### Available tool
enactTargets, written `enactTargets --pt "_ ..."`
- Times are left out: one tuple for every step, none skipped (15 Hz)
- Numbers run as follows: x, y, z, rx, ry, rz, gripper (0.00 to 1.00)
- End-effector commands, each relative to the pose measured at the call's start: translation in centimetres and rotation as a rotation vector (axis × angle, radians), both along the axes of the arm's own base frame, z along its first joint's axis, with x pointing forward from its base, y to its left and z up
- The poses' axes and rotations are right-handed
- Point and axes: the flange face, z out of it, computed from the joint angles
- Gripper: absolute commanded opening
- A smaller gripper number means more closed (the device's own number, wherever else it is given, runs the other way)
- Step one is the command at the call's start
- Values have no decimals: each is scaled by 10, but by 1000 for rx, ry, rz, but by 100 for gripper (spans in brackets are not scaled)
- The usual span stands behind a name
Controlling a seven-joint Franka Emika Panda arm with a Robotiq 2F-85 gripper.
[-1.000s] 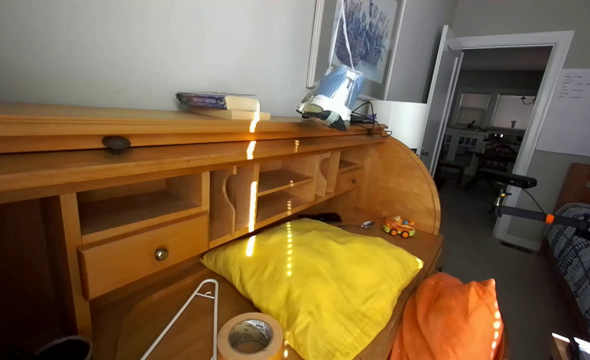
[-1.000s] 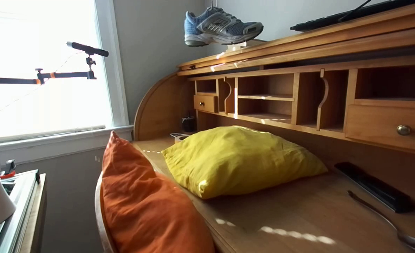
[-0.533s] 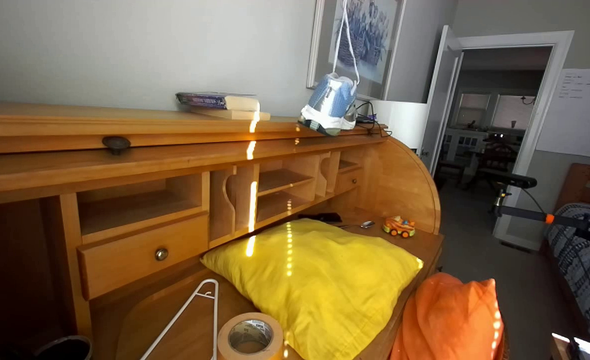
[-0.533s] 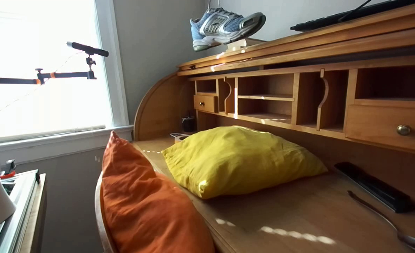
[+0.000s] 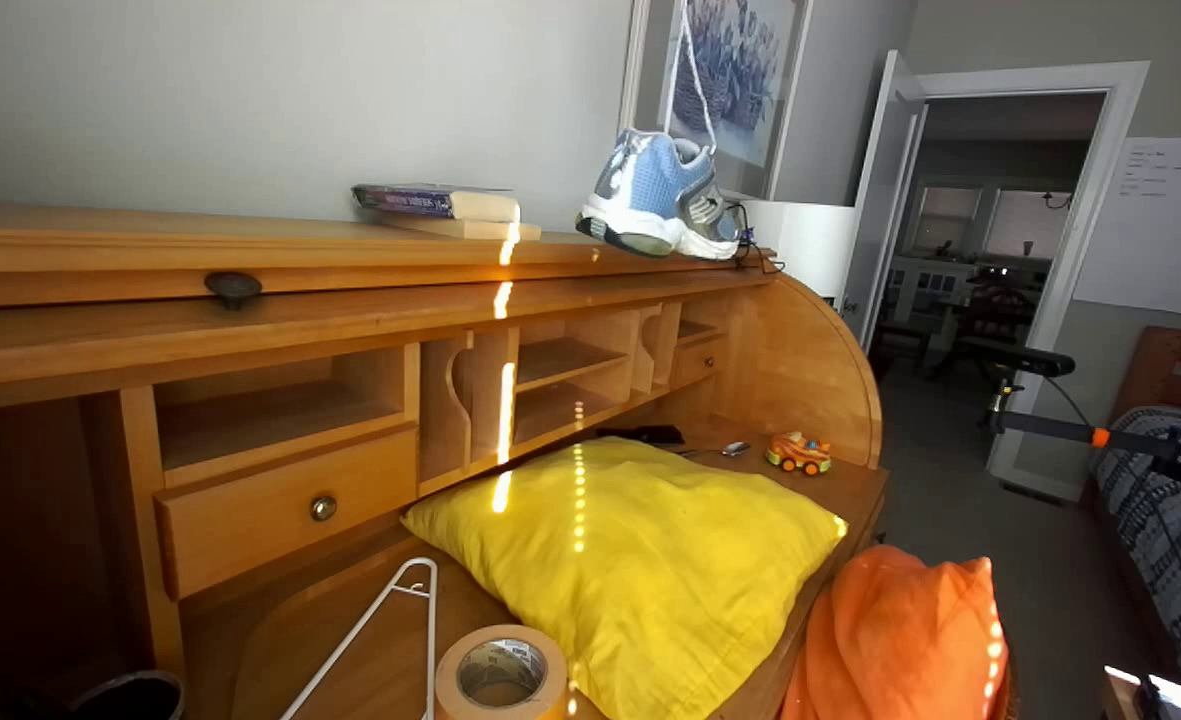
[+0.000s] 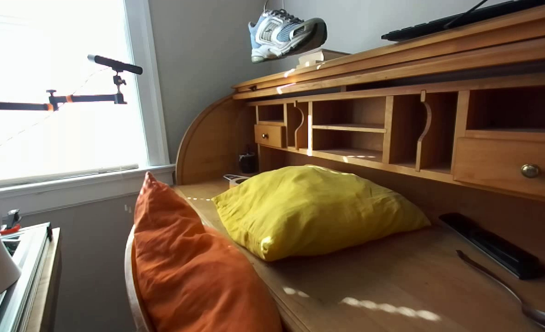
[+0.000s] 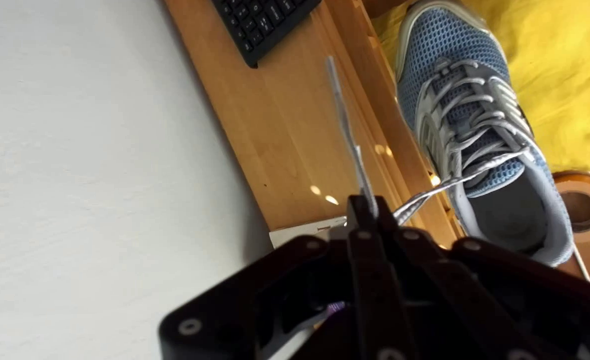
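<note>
My gripper (image 7: 373, 212) shows in the wrist view with its fingers closed together on the pale grey shoelace (image 7: 343, 115). One loose lace end sticks out past the fingertips. The lace runs to a blue and silver running shoe (image 7: 454, 65), which hangs from it in the air. The shoe shows in both exterior views (image 5: 645, 185) (image 6: 279, 34), hanging by the desk's top shelf with its toe tilted. The gripper is out of view in both exterior views. A yellow pillow (image 5: 640, 560) lies on the desktop below the shoe, also seen in the wrist view (image 7: 564, 80).
The roll-top desk's top shelf (image 5: 270, 235) bears books (image 5: 440, 202) and a black keyboard (image 6: 466, 18). A tape roll (image 5: 548, 680), white hanger (image 5: 350, 625), toy car (image 5: 798, 453), spoon (image 6: 498, 281) and black case (image 6: 489, 244) lie on the desktop. An orange pillow (image 6: 194, 267) stands in front.
The shoe swings and turns on its lace, now showing more of its side in an exterior view. It is slightly higher than half a second ago. The pillows and desk items have not moved.
</note>
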Motion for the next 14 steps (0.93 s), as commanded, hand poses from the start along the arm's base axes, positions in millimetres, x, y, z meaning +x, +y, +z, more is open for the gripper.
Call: enactTargets --pt "4 -4 16 -12 -59 -39 1" --pt "4 -6 18 -9 -78 -59 1" --pt "4 -8 21 -7 -98 -78 1" --pt "5 -11 23 -2 -119 -101 1" --pt "5 -14 25 6 -142 -125 1" --pt "5 -17 26 17 -162 -153 1" --pt "6 -21 27 33 -192 -187 1" --pt "7 -25 27 47 -221 -220 1" --pt "8 -29 28 67 -250 -252 1" --pt "8 -32 28 82 -275 -280 1" --pt "8 -35 27 100 -295 -307 1" --pt "8 -38 25 118 -309 -331 1" --pt "8 -42 22 133 -325 -357 1" --pt "8 -45 16 152 -335 -380 1"
